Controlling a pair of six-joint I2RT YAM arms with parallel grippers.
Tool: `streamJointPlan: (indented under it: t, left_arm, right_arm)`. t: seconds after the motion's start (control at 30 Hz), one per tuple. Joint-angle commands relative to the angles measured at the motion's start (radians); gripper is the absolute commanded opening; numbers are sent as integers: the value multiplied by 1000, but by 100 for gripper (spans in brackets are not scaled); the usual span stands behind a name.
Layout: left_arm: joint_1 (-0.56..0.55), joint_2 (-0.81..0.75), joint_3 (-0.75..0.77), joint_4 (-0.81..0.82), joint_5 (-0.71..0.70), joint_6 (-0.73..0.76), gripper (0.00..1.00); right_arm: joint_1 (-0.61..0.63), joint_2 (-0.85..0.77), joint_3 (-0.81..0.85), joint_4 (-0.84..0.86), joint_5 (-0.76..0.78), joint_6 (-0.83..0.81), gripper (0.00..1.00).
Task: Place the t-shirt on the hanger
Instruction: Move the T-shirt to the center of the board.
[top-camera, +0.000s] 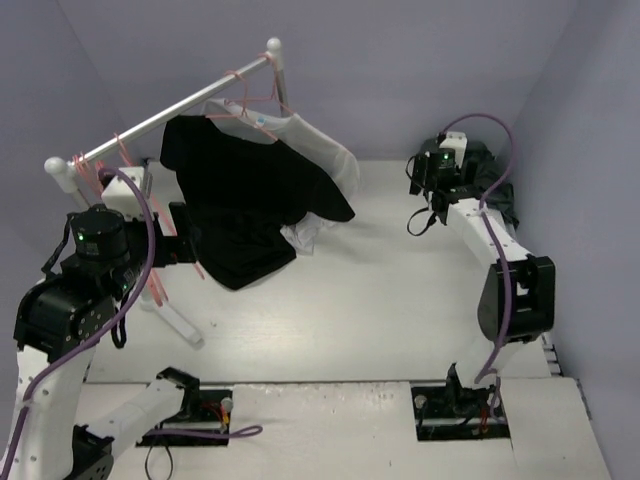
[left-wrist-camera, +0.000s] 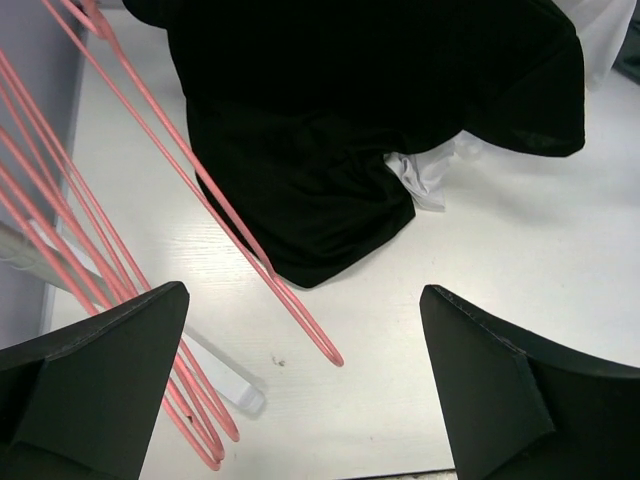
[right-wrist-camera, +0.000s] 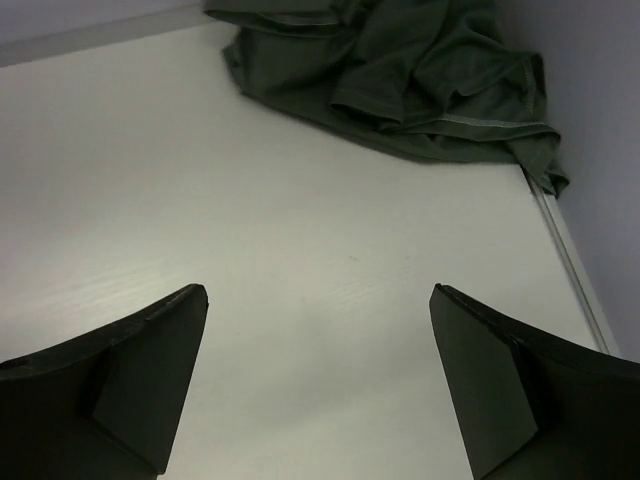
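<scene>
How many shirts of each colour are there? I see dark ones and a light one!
Black shirt: 1
White shirt: 1
Grey-green shirt: 1
Total: 3 shirts

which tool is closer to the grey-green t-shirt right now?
Right. The right tool hovers open over the table, just short of the crumpled t-shirt in the far right corner. The left tool is across the table among the pink hangers, by the black shirt.
</scene>
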Motion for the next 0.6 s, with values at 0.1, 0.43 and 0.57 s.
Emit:
streamJointPlan:
  t: [0.1,0.43,0.57]
  left_arm:
    - [-6,35,-22,52,37,-50,97]
    - [-6,80,-28,51,34,-39,97]
    - [-6,99,-28,51,32,-33,97]
  right_arm:
    - [-134,346,365,110,19,44,84]
    - [-237,667,632,110,-92,-34,81]
    - [-267,750,710,110,-173,-62,79]
